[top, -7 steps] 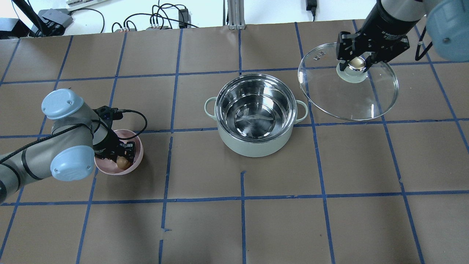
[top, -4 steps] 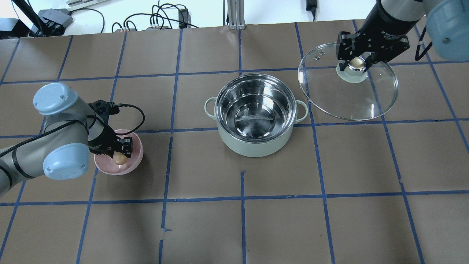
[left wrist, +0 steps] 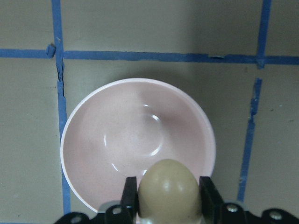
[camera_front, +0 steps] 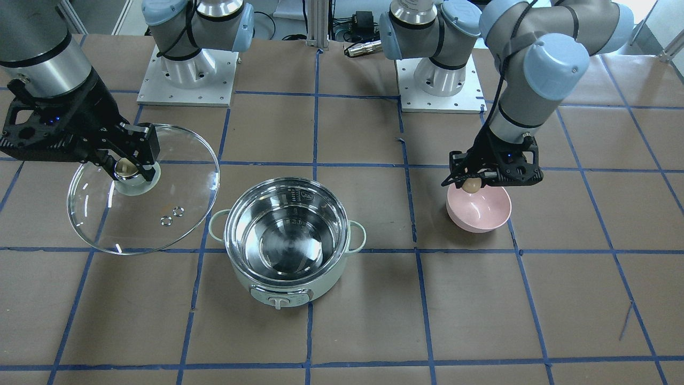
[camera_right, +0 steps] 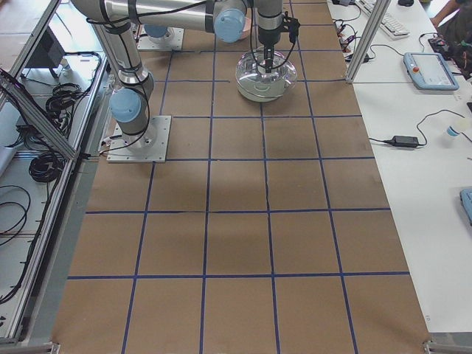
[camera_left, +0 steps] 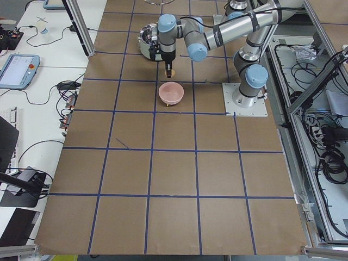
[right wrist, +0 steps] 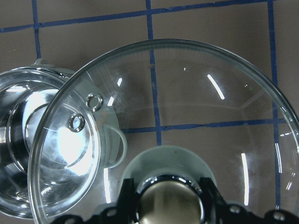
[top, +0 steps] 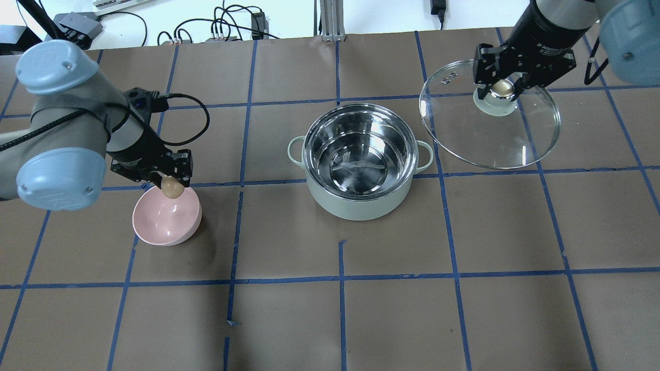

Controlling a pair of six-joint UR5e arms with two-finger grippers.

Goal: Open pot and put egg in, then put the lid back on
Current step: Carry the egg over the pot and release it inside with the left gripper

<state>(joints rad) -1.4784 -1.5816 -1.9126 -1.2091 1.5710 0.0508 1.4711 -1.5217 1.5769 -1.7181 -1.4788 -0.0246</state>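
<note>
left gripper (top: 173,184) pinches egg (left wrist: 169,189) above bowl (top: 162,222), frame left | right gripper (camera_front: 126,168) clamps lid (top: 495,141) knob (top: 501,89), upper right | advice: carry egg level, lower deep into pot (top: 356,208) centre before releasing

Brown paper-covered table (top: 392,319), marked off into squares with blue tape (top: 340,309), torn in a few spots. Near the middle, standing straight on the paper across a tape line, an open mint-green pot (top: 361,210), knob turned away from the robot. Well apart on the robot's left, a pink bowl (top: 157,226), upright, just beside a tape crossing. Along the robot's edge, two bolted metal plates (camera_front: 152,92).
</note>
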